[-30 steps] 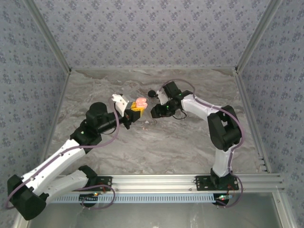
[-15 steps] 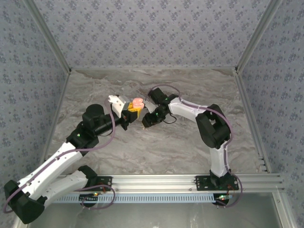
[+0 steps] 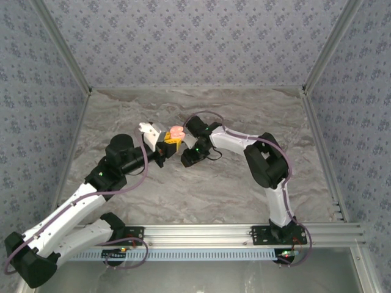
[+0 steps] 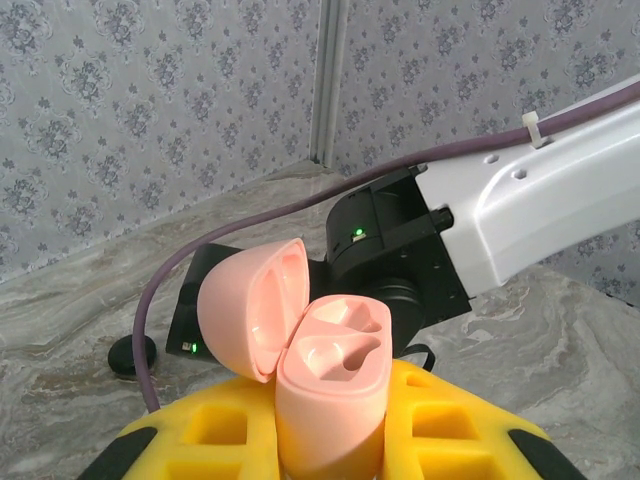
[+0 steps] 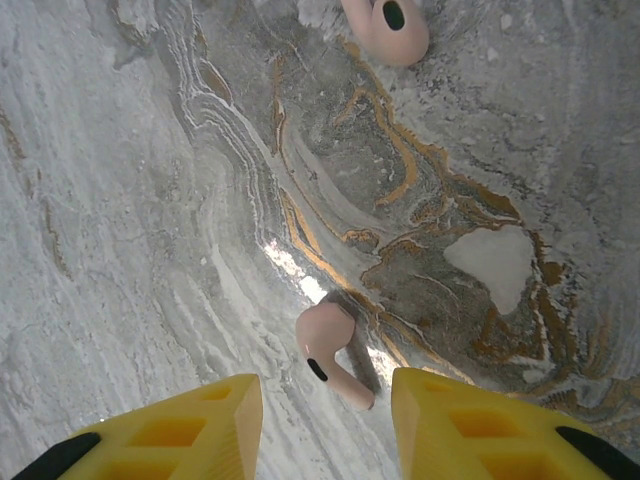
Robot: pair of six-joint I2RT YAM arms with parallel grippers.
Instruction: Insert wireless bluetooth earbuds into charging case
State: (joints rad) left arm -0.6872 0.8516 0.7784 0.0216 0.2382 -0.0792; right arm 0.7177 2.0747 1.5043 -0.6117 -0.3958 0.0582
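Left gripper (image 4: 325, 437) clamps open charging case (image 4: 330, 385); right gripper (image 5: 325, 425), jaws apart over lower-centre earbud (image 5: 330, 365), risks flicking it across slick bench (image 5: 150, 200) if closing off-centre.

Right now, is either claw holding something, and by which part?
The left gripper clamps the open pink charging case by its lower body. The right gripper holds nothing; it hangs open above an earbud on the table.

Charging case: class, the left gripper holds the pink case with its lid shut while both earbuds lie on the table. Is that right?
No: the lid is open, as the left wrist view shows. The left gripper holds the pink case with its lid open while both earbuds lie on the table.
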